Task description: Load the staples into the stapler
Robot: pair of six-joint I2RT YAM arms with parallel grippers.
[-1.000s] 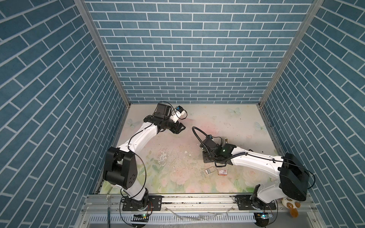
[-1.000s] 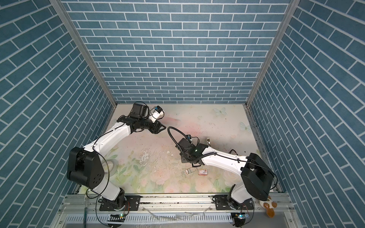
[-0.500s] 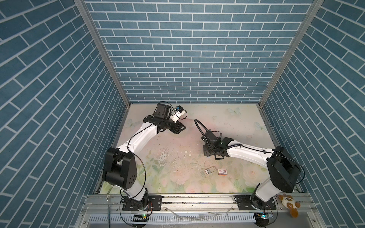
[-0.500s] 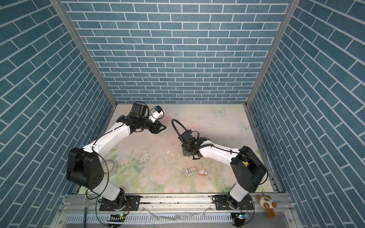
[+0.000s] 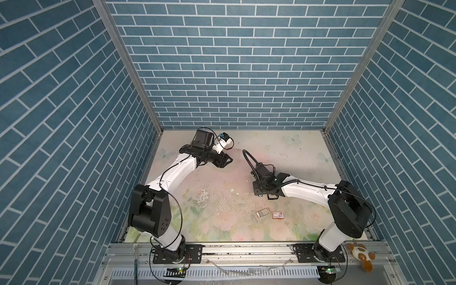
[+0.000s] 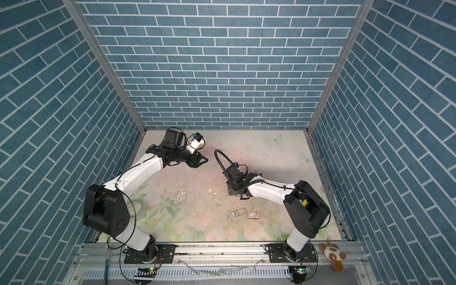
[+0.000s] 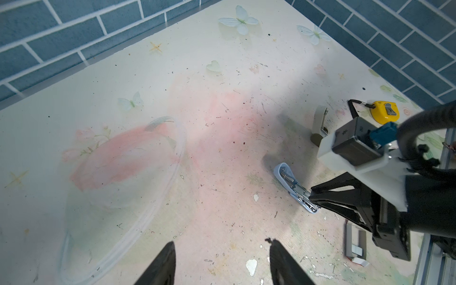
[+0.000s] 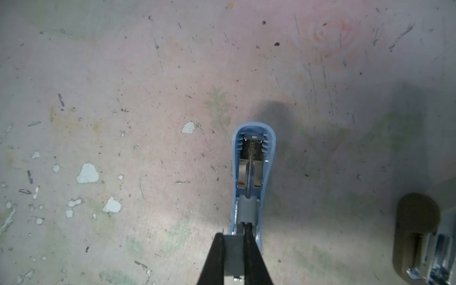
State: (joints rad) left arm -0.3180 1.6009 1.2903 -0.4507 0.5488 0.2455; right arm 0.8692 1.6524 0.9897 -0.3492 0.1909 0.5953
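right gripper (image 8: 234,259) clamped on staple strip over open stapler (image 8: 251,167); left gripper (image 7: 222,266) open, empty. staples (image 5: 262,212) held right at stapler. Risk: narrow grip could slip, strip would twist and miss channel.

Left arm (image 5: 177,172) raised, left fingers (image 7: 162,269) apart, right arm (image 5: 306,191) low, right fingers (image 8: 214,261) clamping staple strip.
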